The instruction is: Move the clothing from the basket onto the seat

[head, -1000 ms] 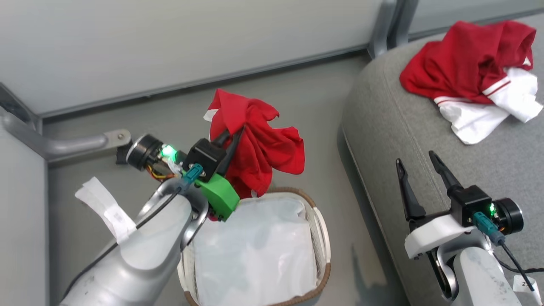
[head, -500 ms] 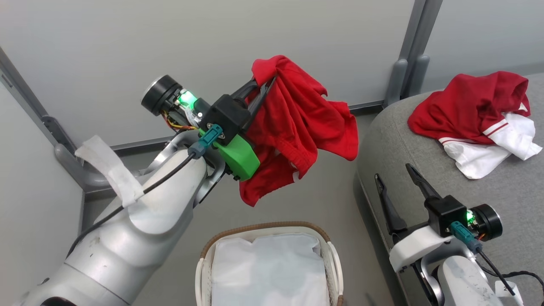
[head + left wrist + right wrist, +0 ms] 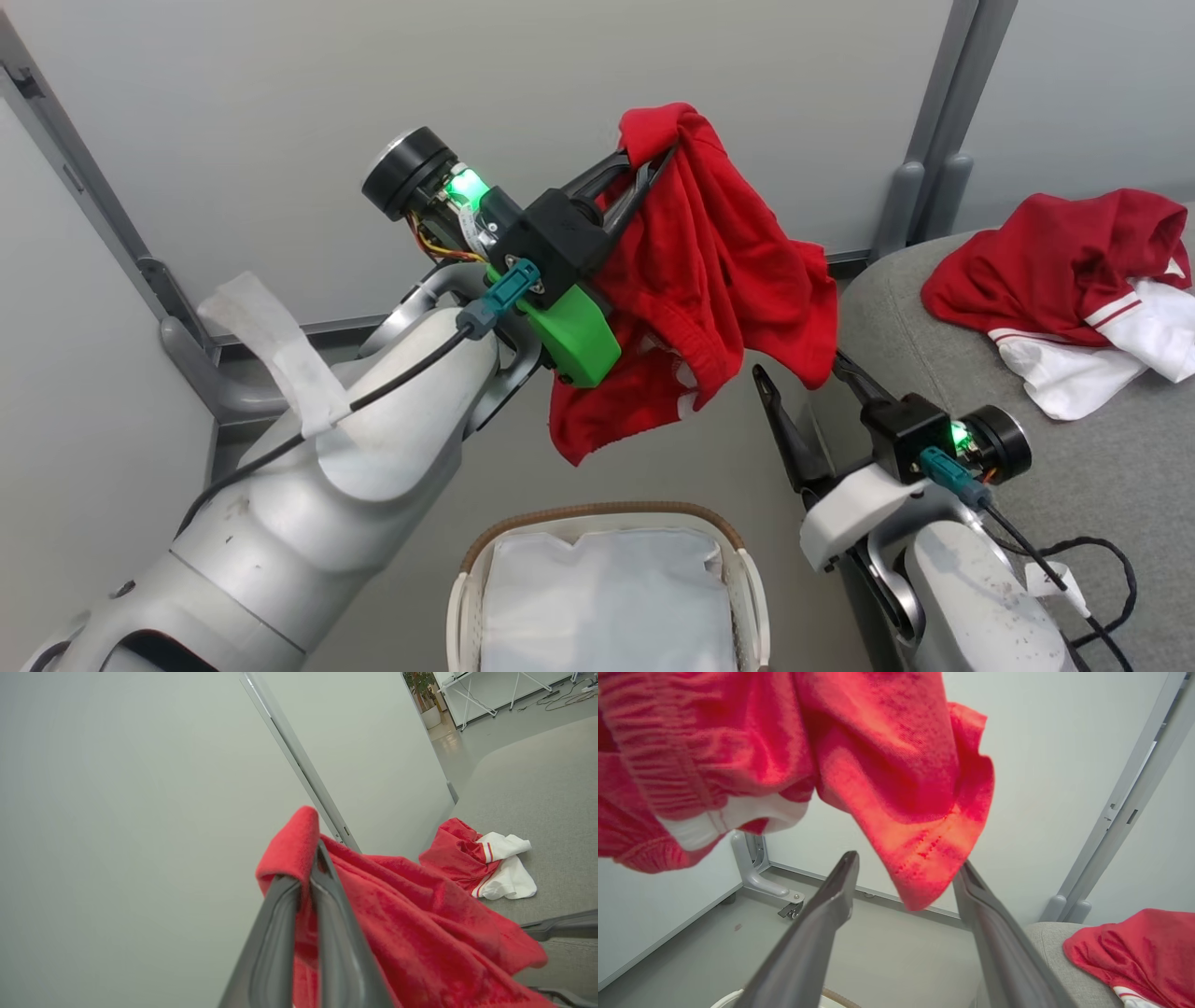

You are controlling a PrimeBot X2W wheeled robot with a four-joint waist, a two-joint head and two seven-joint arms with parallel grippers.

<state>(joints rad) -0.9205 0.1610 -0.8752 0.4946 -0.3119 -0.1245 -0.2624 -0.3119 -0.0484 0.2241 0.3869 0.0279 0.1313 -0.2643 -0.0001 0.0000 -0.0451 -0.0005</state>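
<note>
Basket (image 3: 597,511) bottom centre, liner (image 3: 607,597) inside. Higher up, behind it — garment (image 3: 709,271) hanging from left gripper (image 3: 649,163). Seat (image 3: 1120,448) right of basket, second garment (image 3: 1055,271) lying on it. Right gripper (image 3: 796,371) between basket and seat, under the hanging hem.

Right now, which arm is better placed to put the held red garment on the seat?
Left. The left arm has its jaws shut on the red garment, lifted clear of the basket, near the seat. The right arm has open, empty jaws; the hem only dangles between them.

Dangling clothing (image 3: 920,858) just above right jaws
</note>
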